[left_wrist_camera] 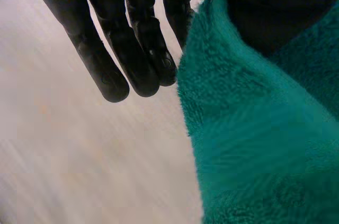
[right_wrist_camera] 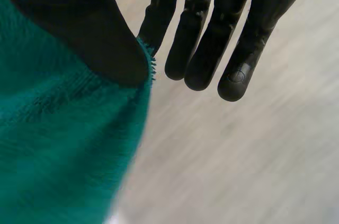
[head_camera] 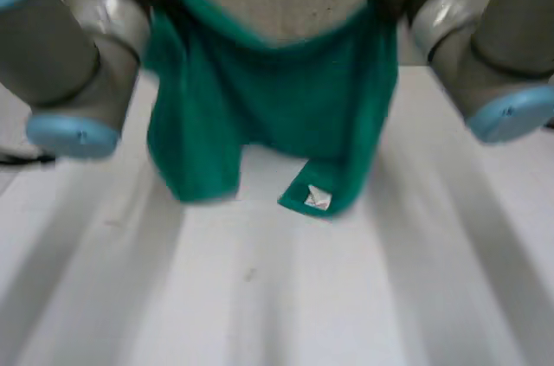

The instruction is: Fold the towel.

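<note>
Left wrist view shows the left robot hand (left_wrist_camera: 132, 49) with its thumb pressed down onto the upper edge of the green towel (left_wrist_camera: 254, 144). The outer fingers (left_wrist_camera: 108, 75) are straight and close together, clear of the cloth. The finger nearest the thumb lies against the towel's edge, so the cloth is pinched there. In the right wrist view the right robot hand (right_wrist_camera: 212, 38) mirrors this: the thumb clamps the towel (right_wrist_camera: 58, 144) at its frayed edge against the nearest finger, and the other fingers (right_wrist_camera: 235, 75) hang straight beside it.

In the head view the towel (head_camera: 286, 106) hangs between the left arm (head_camera: 78, 63) and the right arm (head_camera: 493, 54). It is held at its two upper corners, and its top edge sags in a curve between them. Its lower ends reach down to the worktop (head_camera: 260, 297); whether they touch it cannot be told. The lower corner on the right arm's side is turned up and shows a white label (head_camera: 318, 198).

The worktop is white and bare in front of the towel and out to both sides, with open room under each arm.
</note>
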Robot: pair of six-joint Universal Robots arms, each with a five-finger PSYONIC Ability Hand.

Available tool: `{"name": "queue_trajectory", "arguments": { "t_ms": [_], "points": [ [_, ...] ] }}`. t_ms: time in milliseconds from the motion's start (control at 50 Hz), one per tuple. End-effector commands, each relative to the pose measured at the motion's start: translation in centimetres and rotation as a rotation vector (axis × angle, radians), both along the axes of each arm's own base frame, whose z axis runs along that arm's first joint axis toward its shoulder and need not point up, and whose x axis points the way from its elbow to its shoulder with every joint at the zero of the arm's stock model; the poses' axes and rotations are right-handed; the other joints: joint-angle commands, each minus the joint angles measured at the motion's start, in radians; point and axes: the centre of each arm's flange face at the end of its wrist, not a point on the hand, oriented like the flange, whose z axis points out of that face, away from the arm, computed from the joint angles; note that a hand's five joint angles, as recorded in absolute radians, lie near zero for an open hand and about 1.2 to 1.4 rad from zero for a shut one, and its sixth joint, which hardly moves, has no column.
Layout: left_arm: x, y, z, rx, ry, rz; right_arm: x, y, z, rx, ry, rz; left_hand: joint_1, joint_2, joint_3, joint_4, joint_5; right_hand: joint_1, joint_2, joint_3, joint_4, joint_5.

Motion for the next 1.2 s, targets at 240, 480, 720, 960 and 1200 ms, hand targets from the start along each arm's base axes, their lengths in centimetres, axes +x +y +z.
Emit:
{"name": "queue_trajectory", "arguments": {
  "t_ms": [240,480,720,960,1200],
  "points": [
    [3.1,3.2,-4.0,0.052,0.02,0.021,-2.6,5.3,-0.7,-0.036,-0.106,0.041,0.271,0.2,0.206,0.2,0.244,0.417,0.234,0.216,0.207,0.231],
    [5.1,6.1,-17.3,0.436,-0.134,0.038,-3.7,9.5,-14.1,0.416,0.082,0.104,0.271,0.2,0.206,0.2,0.244,0.417,0.234,0.216,0.207,0.231],
    [5.1,6.3,-16.4,0.42,-0.12,0.035,-6.1,7.2,-16.3,0.58,-0.02,0.038,0.271,0.2,0.206,0.2,0.244,-0.281,-0.463,-0.481,-0.49,-0.466],
    [5.2,6.4,-16.0,0.414,-0.115,0.043,-10.1,5.2,-15.4,0.748,-0.099,-0.016,0.271,0.2,0.206,0.2,0.244,-0.539,-0.722,-0.74,-0.749,-0.725],
    [5.3,6.4,-16.1,0.416,-0.114,0.042,-11.8,6.4,-16.9,0.674,0.181,0.022,0.271,0.2,0.206,0.2,0.244,-0.504,-0.686,-0.705,-0.713,-0.689]
  ]
}}
